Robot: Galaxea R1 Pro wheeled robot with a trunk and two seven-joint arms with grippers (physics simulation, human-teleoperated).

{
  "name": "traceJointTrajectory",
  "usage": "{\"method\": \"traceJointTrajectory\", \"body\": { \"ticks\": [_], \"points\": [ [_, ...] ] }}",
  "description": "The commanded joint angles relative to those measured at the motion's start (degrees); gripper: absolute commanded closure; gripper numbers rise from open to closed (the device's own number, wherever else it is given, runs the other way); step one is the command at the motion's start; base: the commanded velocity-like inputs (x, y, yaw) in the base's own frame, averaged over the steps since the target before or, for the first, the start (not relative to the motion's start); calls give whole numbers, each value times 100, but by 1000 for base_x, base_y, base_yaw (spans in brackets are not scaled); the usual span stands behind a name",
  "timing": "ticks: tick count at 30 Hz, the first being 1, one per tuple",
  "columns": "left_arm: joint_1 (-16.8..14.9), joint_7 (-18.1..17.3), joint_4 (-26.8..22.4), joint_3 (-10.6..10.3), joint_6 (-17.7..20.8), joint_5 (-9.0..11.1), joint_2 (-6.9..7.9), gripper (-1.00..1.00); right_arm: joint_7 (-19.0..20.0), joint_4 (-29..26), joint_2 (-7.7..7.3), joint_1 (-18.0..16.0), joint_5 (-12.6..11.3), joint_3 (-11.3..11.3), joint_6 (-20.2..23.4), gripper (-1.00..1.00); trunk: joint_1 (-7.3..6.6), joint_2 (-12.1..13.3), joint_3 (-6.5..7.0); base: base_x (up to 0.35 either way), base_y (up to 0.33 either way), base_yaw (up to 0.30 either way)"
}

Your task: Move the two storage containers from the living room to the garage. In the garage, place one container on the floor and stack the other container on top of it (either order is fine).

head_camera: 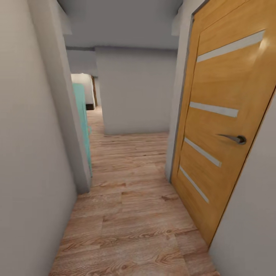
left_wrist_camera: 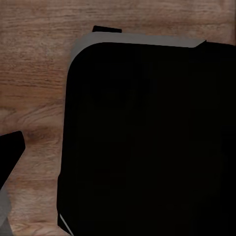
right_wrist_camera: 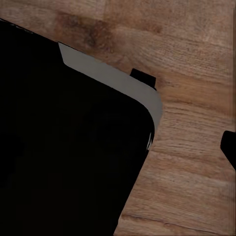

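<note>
The head view looks down a narrow corridor with a light wood plank floor (head_camera: pixel 130 214). A honey-coloured wooden door (head_camera: pixel 222 126) with pale horizontal inlay strips and a silvery grey lever handle (head_camera: pixel 234 138) stands on the right side. A plain pale wall (head_camera: pixel 30 153) runs along the left side, and a turquoise panel (head_camera: pixel 82 119) shows past its corner. A pale wall block (head_camera: pixel 134 92) closes the corridor ahead, with a passage continuing at its left. The left wrist view shows a large black rounded body with a grey edge (left_wrist_camera: pixel 147 137) above wood plank flooring (left_wrist_camera: pixel 34 88). The right wrist view shows a similar black body (right_wrist_camera: pixel 69 147) over wood flooring (right_wrist_camera: pixel 191 162). The state of the fingers on either arm cannot be determined. The location of the storage containers cannot be determined from these views.
</note>
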Motion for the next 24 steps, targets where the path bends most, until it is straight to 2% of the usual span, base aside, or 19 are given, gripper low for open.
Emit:
{"method": "traceJointTrajectory", "body": {
  "ticks": [1,12,24],
  "points": [
    [-2,-4,1,31,-13,36,-2,-100,28,18,1,-7,-61,40,-34,-100,2,-3,-5,169,0,192],
    [-2,-4,1,31,-13,28,2,-100,22,18,3,-7,-60,43,-31,-100,2,-3,-5,37,0,242],
    [-2,-4,1,31,-13,27,-2,-100,22,18,-5,-7,-65,45,-17,-100,2,-3,-5,1,0,43]
  ]
}}
